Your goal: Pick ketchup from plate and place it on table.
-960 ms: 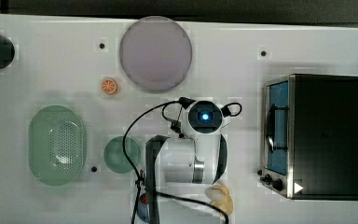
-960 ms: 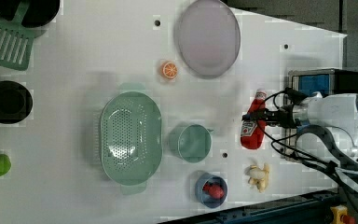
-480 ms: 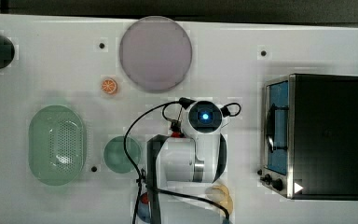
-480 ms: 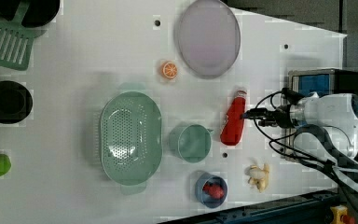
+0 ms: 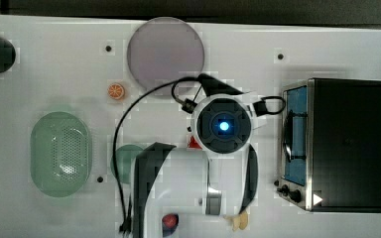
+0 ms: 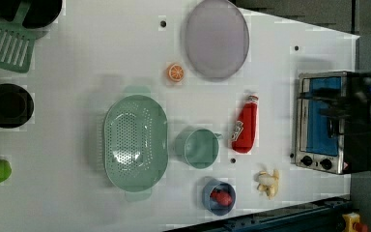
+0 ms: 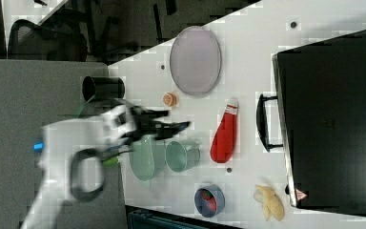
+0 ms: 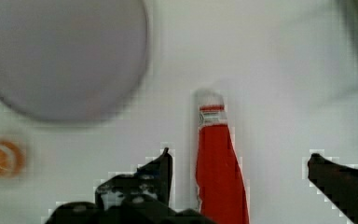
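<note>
Left view gives us the whole layout, so we begin with the biggest piece: the white table (image 6: 77, 58), where the job looks essentially finished. Next in size is the toaster oven (image 6: 323, 123) at the left view's right. The arm is a blur in front of it, and a careless swing there could clip the oven's door handle.

The green basket (image 6: 135, 141) sits well apart from the action and poses little risk. The plate (image 6: 216, 38) is bare, and the ketchup (image 6: 245, 123) lies flat on the table below it in the left view, clear of the rim, with its cap towards the plate.

That lying pose is our main worry. A bottle on its side can roll, and we judge that a nudge would send it towards the green cup (image 6: 199, 147) just beside it, or towards the banana pieces (image 6: 268, 182) nearby.

In the wrist view the gripper (image 8: 237, 161) is spread wide, with one finger on each side of the ketchup (image 8: 220, 172) and neither touching it. If the arm moves sideways instead of straight away from the bottle, a fingertip could catch the bottle and drag it.

Smallest is the orange slice (image 6: 176, 72), beside the plate and out of harm's way.
</note>
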